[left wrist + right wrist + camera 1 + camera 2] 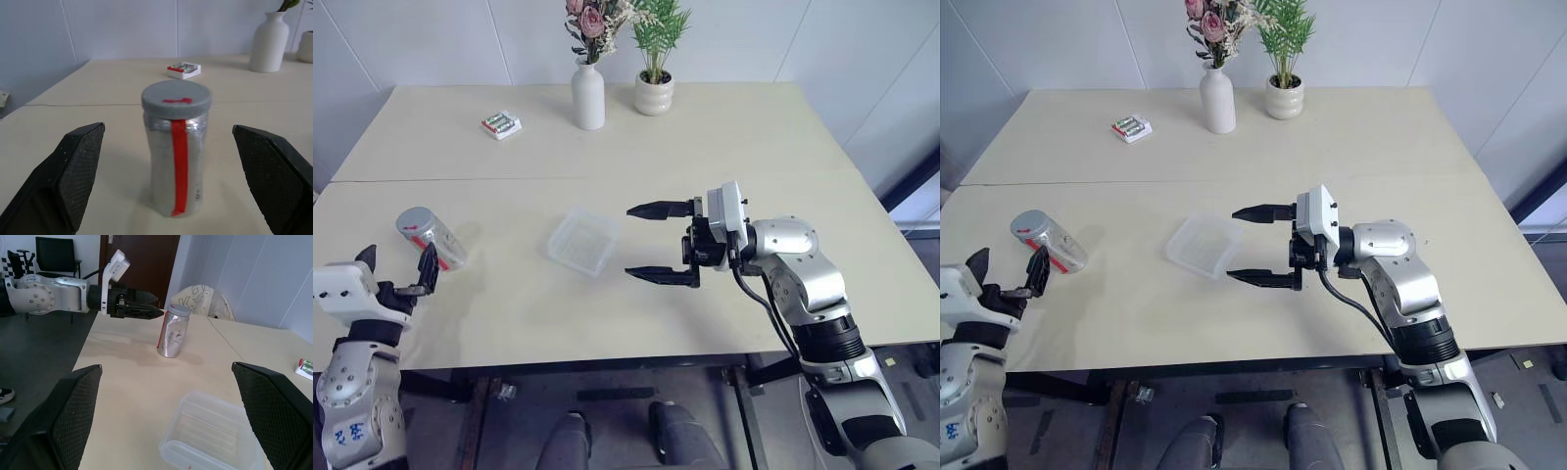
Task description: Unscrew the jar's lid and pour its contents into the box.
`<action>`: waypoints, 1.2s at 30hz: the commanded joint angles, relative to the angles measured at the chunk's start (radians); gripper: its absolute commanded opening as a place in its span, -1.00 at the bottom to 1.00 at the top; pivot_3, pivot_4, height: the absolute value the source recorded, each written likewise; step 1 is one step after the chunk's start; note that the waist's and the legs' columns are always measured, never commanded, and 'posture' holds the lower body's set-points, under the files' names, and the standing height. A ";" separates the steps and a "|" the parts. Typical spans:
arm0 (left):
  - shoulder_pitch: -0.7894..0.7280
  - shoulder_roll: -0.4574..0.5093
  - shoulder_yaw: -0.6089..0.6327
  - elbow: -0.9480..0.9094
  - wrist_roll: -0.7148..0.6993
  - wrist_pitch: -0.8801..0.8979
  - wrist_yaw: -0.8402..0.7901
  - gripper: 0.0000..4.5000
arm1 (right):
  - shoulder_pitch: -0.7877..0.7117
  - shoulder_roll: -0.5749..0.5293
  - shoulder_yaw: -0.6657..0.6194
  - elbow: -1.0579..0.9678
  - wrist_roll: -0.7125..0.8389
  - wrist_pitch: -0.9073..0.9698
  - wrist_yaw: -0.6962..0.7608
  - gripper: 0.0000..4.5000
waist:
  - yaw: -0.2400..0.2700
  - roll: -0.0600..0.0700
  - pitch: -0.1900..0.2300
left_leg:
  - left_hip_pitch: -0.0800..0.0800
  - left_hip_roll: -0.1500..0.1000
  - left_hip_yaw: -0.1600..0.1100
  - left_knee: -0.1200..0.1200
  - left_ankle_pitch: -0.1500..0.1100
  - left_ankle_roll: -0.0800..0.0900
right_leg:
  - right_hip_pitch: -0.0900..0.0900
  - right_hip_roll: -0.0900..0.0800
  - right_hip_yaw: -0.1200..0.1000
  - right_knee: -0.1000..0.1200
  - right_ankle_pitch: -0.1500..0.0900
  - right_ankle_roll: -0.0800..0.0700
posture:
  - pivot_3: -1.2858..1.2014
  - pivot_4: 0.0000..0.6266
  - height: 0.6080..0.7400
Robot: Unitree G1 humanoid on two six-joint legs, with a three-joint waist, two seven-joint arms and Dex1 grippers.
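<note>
Here the jar (pixel 431 236) stands upright on the counter (pixel 705 176), lid (pixel 176 99) on, just ahead of the wide-open, empty left hand (pixel 396 269); the right hand (pixel 658 241), likewise wide, hovers beside the box (pixel 582 240).

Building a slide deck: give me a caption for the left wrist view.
Open left gripper faces the upright jar, its lid still on.
</note>
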 commanded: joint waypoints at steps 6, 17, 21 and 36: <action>-0.098 0.076 -0.044 0.142 0.031 -0.018 -0.043 0.98 | 0.023 -0.005 -0.023 -0.065 0.007 -0.003 -0.043 1.00 | -0.001 0.000 0.000 | -0.001 0.000 0.000 0.000 0.000 -0.001 | -0.001 0.000 0.000 0.000 0.000 0.000 | 0.03 -0.52 1.00; -0.181 0.121 -0.064 0.267 0.059 -0.055 -0.071 0.98 | 0.056 0.003 -0.020 -0.113 0.011 0.005 -0.095 1.00 | 0.000 0.000 0.000 | -0.002 0.000 0.001 -0.001 0.000 -0.001 | -0.004 -0.001 0.000 0.002 0.000 0.000 | 0.03 -0.52 1.00; -0.192 0.123 -0.071 0.296 0.070 -0.072 -0.077 0.98 | 0.062 0.007 -0.018 -0.126 0.010 0.007 -0.110 1.00 | 0.000 0.000 0.000 | -0.003 0.000 0.000 -0.001 -0.001 -0.001 | -0.006 0.000 0.000 0.003 0.000 0.000 | 0.03 -0.52 1.00; -0.203 0.122 -0.084 0.336 0.102 -0.087 -0.062 -0.01 | 0.058 0.012 -0.017 -0.123 0.010 0.006 -0.122 1.00 | 0.000 0.000 0.000 | -0.003 0.000 0.000 -0.001 -0.001 -0.001 | -0.006 -0.001 0.000 0.004 0.000 0.000 | 0.03 -0.52 1.00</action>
